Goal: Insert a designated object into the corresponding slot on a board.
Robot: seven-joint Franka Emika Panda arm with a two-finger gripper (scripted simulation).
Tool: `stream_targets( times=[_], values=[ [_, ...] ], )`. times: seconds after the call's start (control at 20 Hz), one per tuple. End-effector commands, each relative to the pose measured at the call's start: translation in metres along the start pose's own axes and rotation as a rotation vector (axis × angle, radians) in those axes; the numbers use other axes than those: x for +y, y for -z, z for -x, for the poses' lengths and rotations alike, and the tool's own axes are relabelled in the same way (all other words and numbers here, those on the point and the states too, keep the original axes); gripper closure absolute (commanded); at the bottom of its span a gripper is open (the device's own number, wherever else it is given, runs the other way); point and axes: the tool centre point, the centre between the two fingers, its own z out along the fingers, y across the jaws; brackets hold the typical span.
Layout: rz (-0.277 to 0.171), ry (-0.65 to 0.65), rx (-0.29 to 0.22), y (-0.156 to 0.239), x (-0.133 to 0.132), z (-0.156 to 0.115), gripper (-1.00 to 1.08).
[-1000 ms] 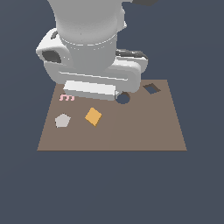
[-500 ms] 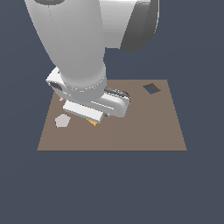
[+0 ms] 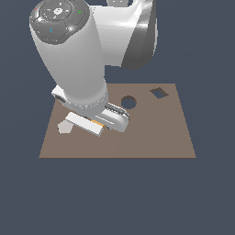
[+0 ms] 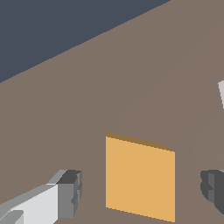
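The orange square block [image 4: 140,177] lies flat on the brown board [image 3: 151,133]. In the exterior view only a thin orange sliver [image 3: 97,122] shows under the arm's hand. My gripper [image 4: 142,190] is open and low over the board. One finger [image 4: 70,192] stands on each side of the block with a gap between; the other finger [image 4: 214,186] is at the frame edge. The dark square slot [image 3: 159,93] is at the board's far corner on the exterior view's right, well apart from the gripper.
A round dark hole [image 3: 128,102] lies in the board between the gripper and the square slot. A grey pentagon [image 3: 64,127] lies on the board just to the exterior view's left of the hand. The arm's body hides the board's far left part.
The arm has swung from the board's back edge forward and down over the orange block, which is now almost hidden under the hand in the exterior view.
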Motion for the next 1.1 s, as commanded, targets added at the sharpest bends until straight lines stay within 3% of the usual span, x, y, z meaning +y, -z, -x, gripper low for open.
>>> stream_targets(
  times=[0.0,0.65,0.7,1.05],
  values=[
    [-0.001,-0.002,0.001,0.0,0.0,-0.001,-0.92],
    [-0.001,0.001,0.001,-0.019,0.0,0.0,-0.92],
    [-0.001,0.001,0.001,-0.019,0.0,0.0,1.08],
    [-0.001,0.001,0.001,-0.019,0.0,0.0,1.08]
  ],
)
